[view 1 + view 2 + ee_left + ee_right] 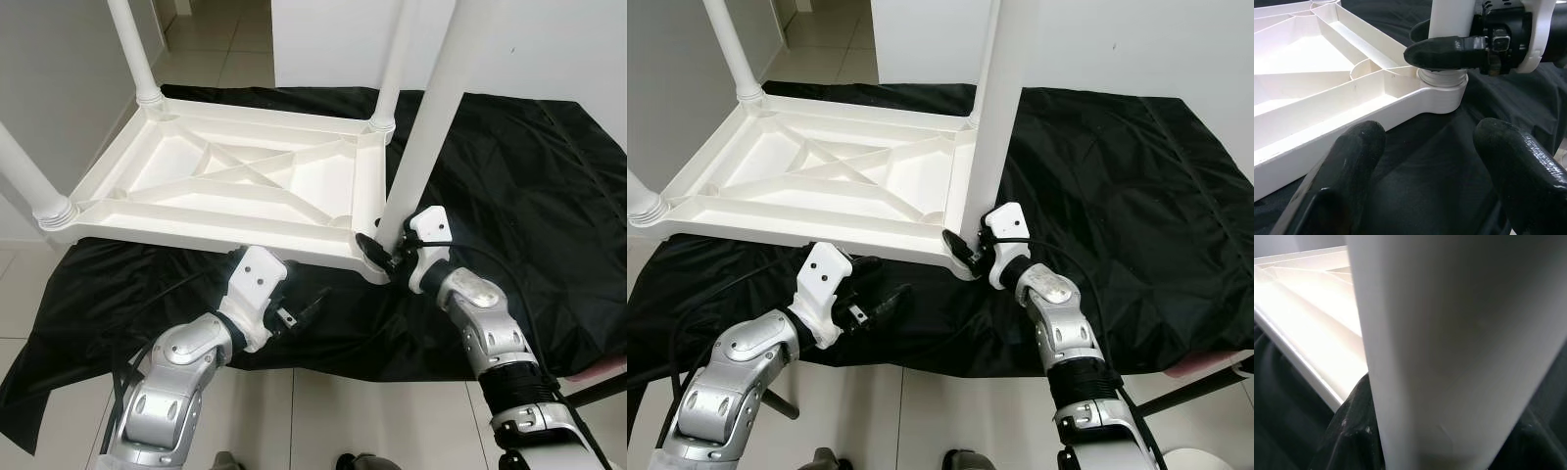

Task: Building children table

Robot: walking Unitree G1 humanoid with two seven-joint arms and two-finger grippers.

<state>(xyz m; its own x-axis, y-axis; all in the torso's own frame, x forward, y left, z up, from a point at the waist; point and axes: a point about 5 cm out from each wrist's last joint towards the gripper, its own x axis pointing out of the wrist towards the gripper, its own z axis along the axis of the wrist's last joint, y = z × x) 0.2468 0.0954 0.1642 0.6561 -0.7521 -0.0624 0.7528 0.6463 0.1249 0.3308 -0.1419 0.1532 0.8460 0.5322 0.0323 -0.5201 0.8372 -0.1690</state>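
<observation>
- Nearest, the left gripper (312,306) hovered low over the black cloth (549,196), fingers spread wide and empty, just beside the tabletop's near edge.
- At the near right corner, the right gripper (380,251) was clamped around the base of the table leg (431,117).
- The left wrist view showed that leg seated in its corner socket (1442,93).
- The upside-down white tabletop (235,181) lay on the cloth, its ribbed compartments holding nothing.
- Farther back, three other legs stood upright in their corners.
</observation>
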